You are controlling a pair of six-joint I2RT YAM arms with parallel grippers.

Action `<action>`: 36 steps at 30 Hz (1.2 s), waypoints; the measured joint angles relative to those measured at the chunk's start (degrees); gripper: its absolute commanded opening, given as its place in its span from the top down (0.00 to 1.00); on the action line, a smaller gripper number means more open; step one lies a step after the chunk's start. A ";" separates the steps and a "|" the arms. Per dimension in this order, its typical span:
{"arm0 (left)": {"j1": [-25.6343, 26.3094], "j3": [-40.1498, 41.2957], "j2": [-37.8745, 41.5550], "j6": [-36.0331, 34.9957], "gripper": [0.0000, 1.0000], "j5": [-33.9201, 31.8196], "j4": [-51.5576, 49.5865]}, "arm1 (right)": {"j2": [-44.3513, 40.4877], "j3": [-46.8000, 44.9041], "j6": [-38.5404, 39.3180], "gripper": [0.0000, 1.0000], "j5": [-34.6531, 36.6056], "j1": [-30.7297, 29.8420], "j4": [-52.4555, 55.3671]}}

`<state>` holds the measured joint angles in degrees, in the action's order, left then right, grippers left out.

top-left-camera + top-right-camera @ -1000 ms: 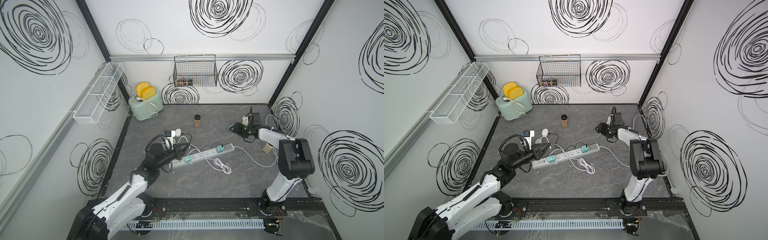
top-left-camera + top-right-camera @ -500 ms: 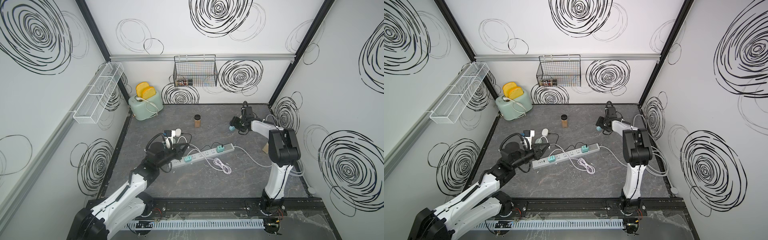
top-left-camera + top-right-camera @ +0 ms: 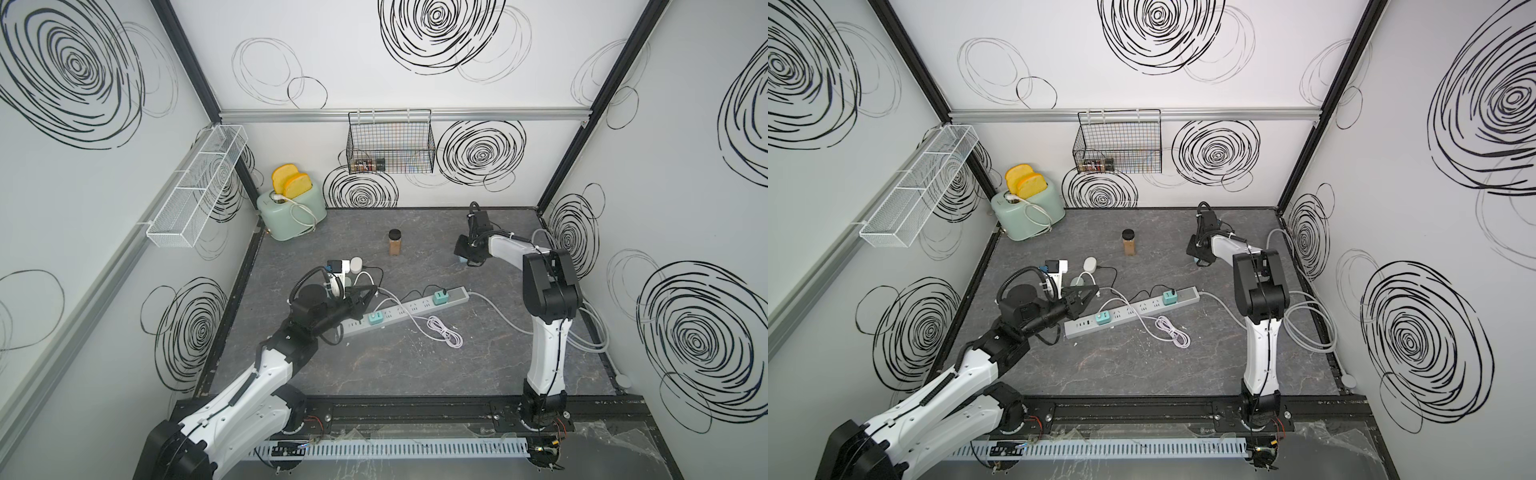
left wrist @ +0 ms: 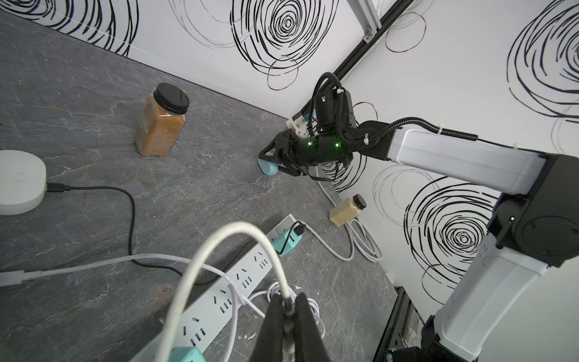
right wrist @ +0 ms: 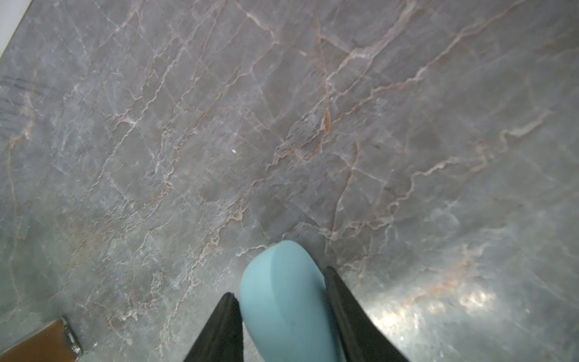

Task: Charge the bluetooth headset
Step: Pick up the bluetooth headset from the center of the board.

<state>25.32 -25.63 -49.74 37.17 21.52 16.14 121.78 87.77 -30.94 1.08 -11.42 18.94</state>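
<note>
**A:** Top views: where is the headset case [image 3: 459, 258], and why there?

**B:** It is on the bench [image 3: 415, 374] at the far right, well apart from the power strip [image 3: 419, 306]. Your right jaws reach down over it. It is too small here to read its heading.

**A:** Left wrist view?

**B:** Your left jaws are clamped on the white cable [image 4: 219, 238], probably holding it ready to be brought to the case.

**A:** Right wrist view?

**B:** Your right jaws press both flanks of the case [image 5: 282, 297], across its narrow width. Its long axis runs along the jaws, and its rounded end points away from the wrist.
</note>
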 measured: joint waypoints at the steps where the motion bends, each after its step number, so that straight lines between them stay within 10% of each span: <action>1: 0.00 -0.15 0.02 -0.11 1.00 0.00 0.00 | 0.02 0.17 0.26 0.54 0.11 -0.20 0.31; 16: -0.70 -0.28 0.04 -0.33 1.00 -0.02 -0.04 | 1.79 4.37 5.97 0.53 0.87 -0.20 5.14; 29: -1.51 -0.28 0.02 -0.28 1.00 -0.02 -0.04 | 3.74 5.42 8.13 0.73 0.46 -0.22 7.48; 36: -1.81 -0.28 -1.14 2.43 1.00 0.44 2.56 | -10.14 -7.04 8.59 0.72 -7.72 -0.42 4.68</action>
<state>23.51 -25.91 -50.87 39.59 21.96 18.70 111.63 80.73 -22.35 -6.63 -11.84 23.62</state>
